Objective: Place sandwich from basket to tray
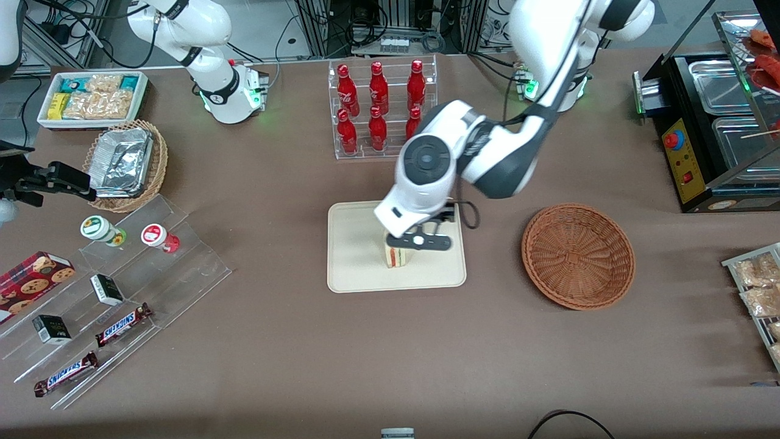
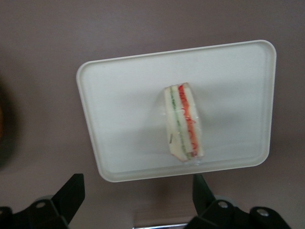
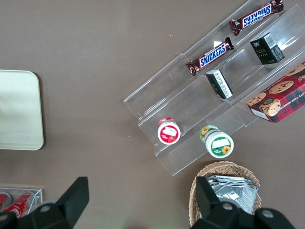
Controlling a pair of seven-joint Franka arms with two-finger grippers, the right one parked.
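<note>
The sandwich (image 1: 397, 258) stands on its edge on the cream tray (image 1: 359, 250), pink and green filling showing. My left gripper (image 1: 420, 241) hangs high above it, open, with nothing between its fingers. In the left wrist view the sandwich (image 2: 183, 121) rests on the tray (image 2: 124, 95), apart from the gripper (image 2: 137, 195), whose two dark fingertips (image 2: 71, 193) stand wide apart. The reddish-brown basket (image 1: 577, 255) sits beside the tray toward the working arm's end, with nothing in it. An edge of the tray (image 3: 19, 109) also shows in the right wrist view.
A clear rack of red bottles (image 1: 381, 107) stands farther from the front camera than the tray. Toward the parked arm's end are a clear stepped shelf with snacks (image 1: 116, 292), a tan basket of foil containers (image 1: 125, 163) and a white snack bin (image 1: 91, 97). A black warmer (image 1: 713, 128) stands at the working arm's end.
</note>
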